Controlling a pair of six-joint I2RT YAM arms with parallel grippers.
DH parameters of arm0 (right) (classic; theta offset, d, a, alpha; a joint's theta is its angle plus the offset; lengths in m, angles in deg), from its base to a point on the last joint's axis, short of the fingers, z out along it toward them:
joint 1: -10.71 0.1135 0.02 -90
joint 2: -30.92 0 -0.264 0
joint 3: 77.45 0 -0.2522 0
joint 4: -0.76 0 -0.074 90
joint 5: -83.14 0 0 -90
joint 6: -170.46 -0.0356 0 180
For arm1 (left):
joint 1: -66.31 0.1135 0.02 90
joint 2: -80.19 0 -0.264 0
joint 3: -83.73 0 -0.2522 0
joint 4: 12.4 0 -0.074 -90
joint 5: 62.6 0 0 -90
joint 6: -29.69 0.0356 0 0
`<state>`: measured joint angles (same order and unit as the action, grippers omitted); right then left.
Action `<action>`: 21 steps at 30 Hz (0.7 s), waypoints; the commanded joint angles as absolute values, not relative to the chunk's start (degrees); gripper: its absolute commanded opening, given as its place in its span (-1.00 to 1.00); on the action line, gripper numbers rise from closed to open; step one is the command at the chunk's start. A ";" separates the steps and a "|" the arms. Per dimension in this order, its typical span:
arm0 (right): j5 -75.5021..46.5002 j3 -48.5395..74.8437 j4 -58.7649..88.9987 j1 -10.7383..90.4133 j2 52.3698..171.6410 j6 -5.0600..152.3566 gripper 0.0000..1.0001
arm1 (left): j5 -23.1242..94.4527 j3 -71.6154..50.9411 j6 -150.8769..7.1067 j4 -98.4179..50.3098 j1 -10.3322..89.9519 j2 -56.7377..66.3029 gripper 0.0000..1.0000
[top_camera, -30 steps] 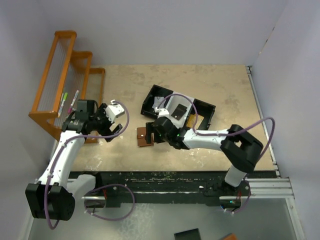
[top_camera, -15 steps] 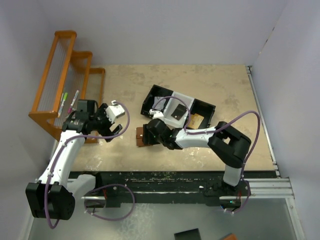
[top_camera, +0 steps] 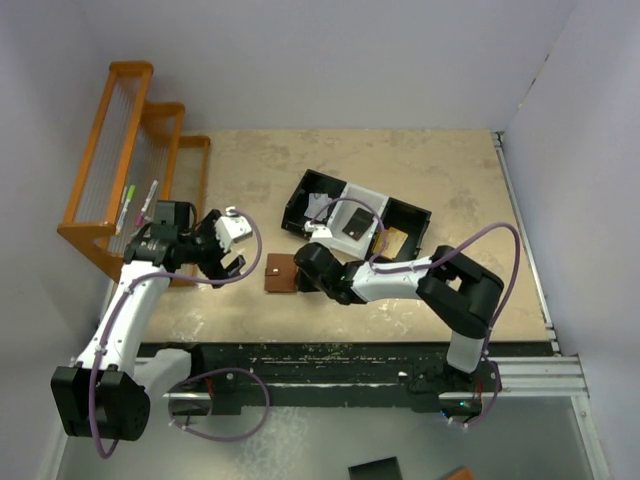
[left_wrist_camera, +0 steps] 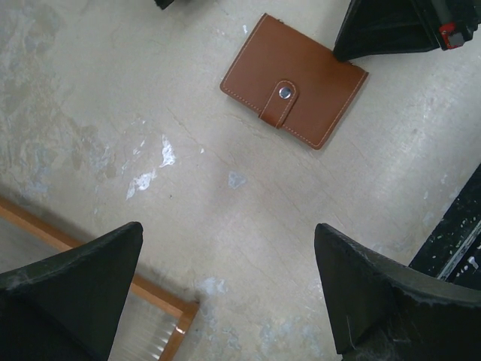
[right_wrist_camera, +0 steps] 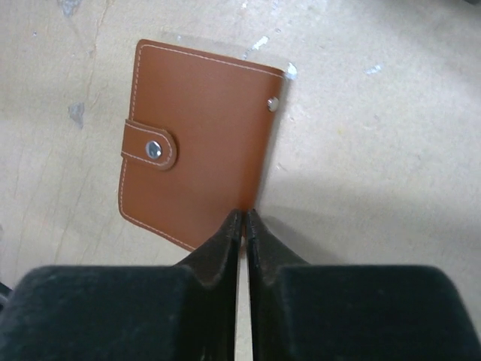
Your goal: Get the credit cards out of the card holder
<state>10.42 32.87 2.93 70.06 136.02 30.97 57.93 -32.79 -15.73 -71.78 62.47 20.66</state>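
Note:
The card holder (top_camera: 279,272) is a brown leather wallet lying flat on the table, its snap tab fastened. It also shows in the left wrist view (left_wrist_camera: 294,80) and the right wrist view (right_wrist_camera: 199,143). My right gripper (right_wrist_camera: 245,214) is shut, with nothing between its fingers, and its tips touch the wallet's near edge; from above the right gripper (top_camera: 298,264) sits at the wallet's right side. My left gripper (left_wrist_camera: 229,229) hangs open above bare table to the left of the wallet, and from above the left gripper (top_camera: 229,250) stands well apart from it. A black card (top_camera: 352,222) and a gold-orange card (top_camera: 397,241) lie in the tray.
A black-and-white compartment tray (top_camera: 300,196) stands behind the right arm. An orange stepped rack (top_camera: 130,150) with pens stands at the far left, its wooden frame (left_wrist_camera: 161,301) just under my left gripper. The dark front rail (top_camera: 330,355) runs along the near table edge.
My right gripper's jaws have closed, and its arm has moved left. The wallet has shifted a little left and now lies closed. The left gripper has turned slightly and stays open.

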 commanded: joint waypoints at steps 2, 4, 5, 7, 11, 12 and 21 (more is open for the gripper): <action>11.14 37.30 -2.14 70.31 130.09 30.45 -1.00 | 66.27 -31.81 -10.63 -71.60 61.90 19.66 0.98; 9.91 38.52 -4.74 70.39 128.39 30.56 -1.00 | 67.27 -31.71 -10.30 -70.87 61.02 18.07 0.98; 9.54 38.88 -5.65 70.46 127.67 30.54 -1.00 | 67.38 -31.75 -10.31 -70.30 60.47 17.22 0.98; 9.24 39.16 -6.69 70.67 126.53 30.37 -1.00 | 66.73 -31.84 -11.08 -68.02 59.45 15.36 0.98; 7.88 39.06 -5.85 70.75 125.55 29.37 -0.92 | 65.20 -31.03 -11.66 -65.48 58.34 11.48 0.98; 7.18 38.75 -5.65 70.30 125.62 30.33 -0.73 | 65.20 -30.67 -11.37 -65.45 58.19 10.84 0.98; 3.81 34.44 -1.79 64.88 129.38 35.95 0.46 | 58.23 -32.13 -14.87 -57.02 55.55 5.21 0.98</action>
